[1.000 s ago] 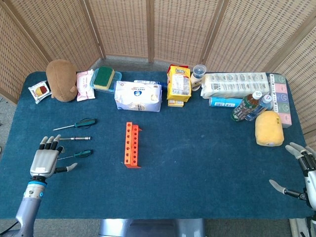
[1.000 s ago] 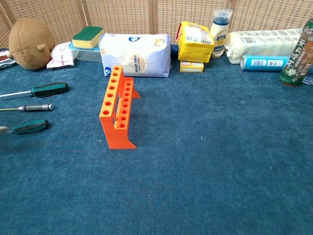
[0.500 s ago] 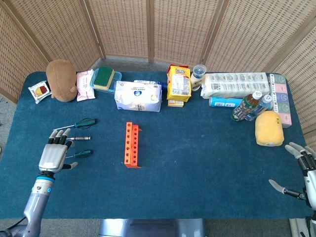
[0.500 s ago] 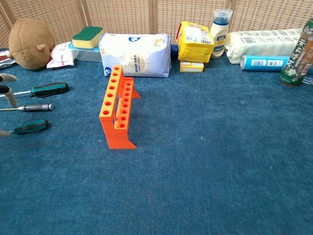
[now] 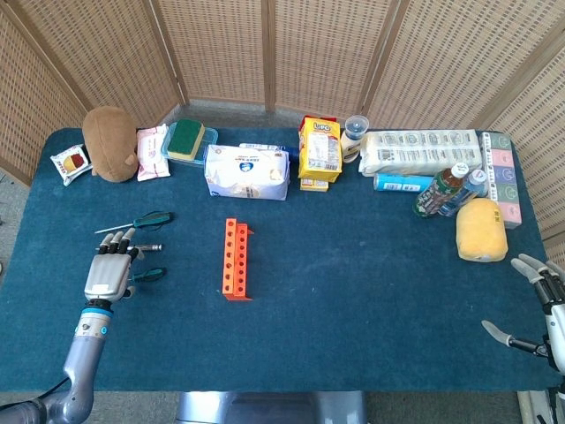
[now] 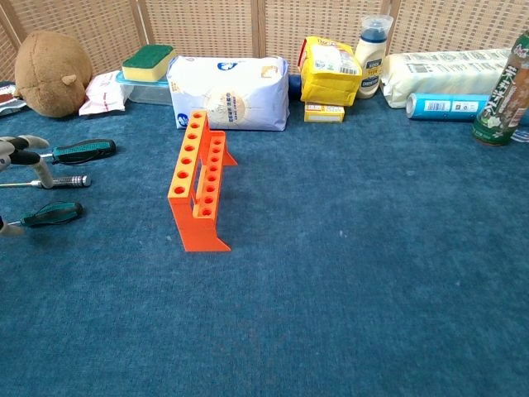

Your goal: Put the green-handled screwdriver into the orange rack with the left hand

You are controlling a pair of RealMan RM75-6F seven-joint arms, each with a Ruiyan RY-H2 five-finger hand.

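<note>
Green-handled screwdriver (image 5: 149, 275) | lies flat, handle toward orange rack (image 5: 236, 259) | left hand (image 5: 109, 274) above, fingers spread, empty

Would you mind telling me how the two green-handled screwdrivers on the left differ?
The far green-handled screwdriver looks longer than the near green-handled screwdriver. The far one lies beyond the left hand; the near one has that hand over its shaft. Both lie flat, handles pointing toward the orange rack.

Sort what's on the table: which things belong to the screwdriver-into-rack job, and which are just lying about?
Job: two green-handled screwdrivers, orange rack, left hand over the shafts, holding nothing.

Lying about: silver-handled screwdriver, brown plush, sponge, white bag, yellow packet, bottles.
</note>
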